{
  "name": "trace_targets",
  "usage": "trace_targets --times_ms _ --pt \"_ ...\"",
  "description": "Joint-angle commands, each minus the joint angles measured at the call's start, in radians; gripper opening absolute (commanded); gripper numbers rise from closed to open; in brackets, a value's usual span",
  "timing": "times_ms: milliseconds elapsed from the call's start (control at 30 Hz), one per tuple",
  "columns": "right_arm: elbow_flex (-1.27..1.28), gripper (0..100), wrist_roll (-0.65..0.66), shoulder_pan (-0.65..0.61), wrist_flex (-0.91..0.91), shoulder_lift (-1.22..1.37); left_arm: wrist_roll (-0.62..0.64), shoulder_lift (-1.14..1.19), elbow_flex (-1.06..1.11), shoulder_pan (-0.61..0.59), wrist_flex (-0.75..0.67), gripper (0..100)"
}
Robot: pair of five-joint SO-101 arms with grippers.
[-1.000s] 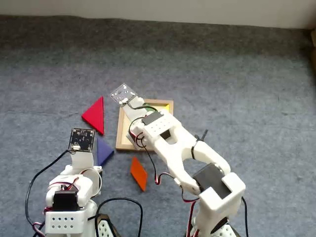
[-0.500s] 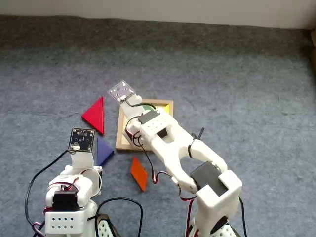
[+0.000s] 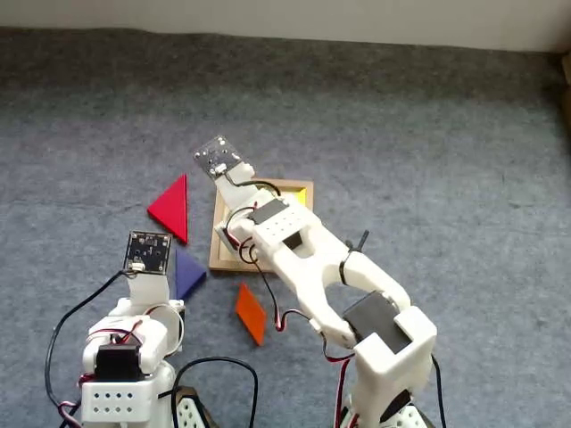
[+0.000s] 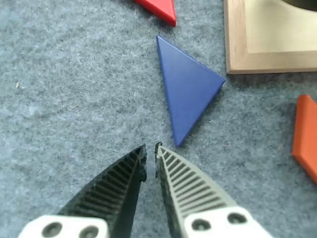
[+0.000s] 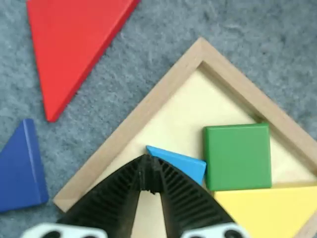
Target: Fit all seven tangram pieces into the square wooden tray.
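The square wooden tray lies on grey, felt-like carpet, its pale raised rim framing a smooth cream floor. Inside sit a glossy green square, a yellow piece touching the square's edge, and a light blue piece with a sharp corner just beside the square. The right gripper hangs over the tray, its ribbed black fingers pressed together, tips at the light blue piece's edge. Outside the tray lie a large red triangle, a dark blue triangle and an orange parallelogram, all flat with crisp edges. The left gripper, one ribbed finger black and one grey, is closed on nothing, its tips near the dark blue triangle's point
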Motion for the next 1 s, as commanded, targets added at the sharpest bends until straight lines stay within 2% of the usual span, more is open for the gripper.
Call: trace_targets --times_ms 0,233,700,967 --pt "-0.051 2.4 -0.011 0.025 -0.022 -0.005 -0.006 -0.036 0.019 -0.005 0.005 5" --pt "-0.117 2.4 -0.011 0.028 -0.018 0.120 -0.006 -0.036 0.019 -0.005 0.005 5" --pt "-0.153 2.4 -0.011 0.061 -0.022 0.125 -0.006 -0.036 0.019 -0.005 0.005 5" --pt "-0.145 2.4 -0.011 0.094 -0.140 0.131 -0.006 -0.036 0.019 -0.005 0.005 5"
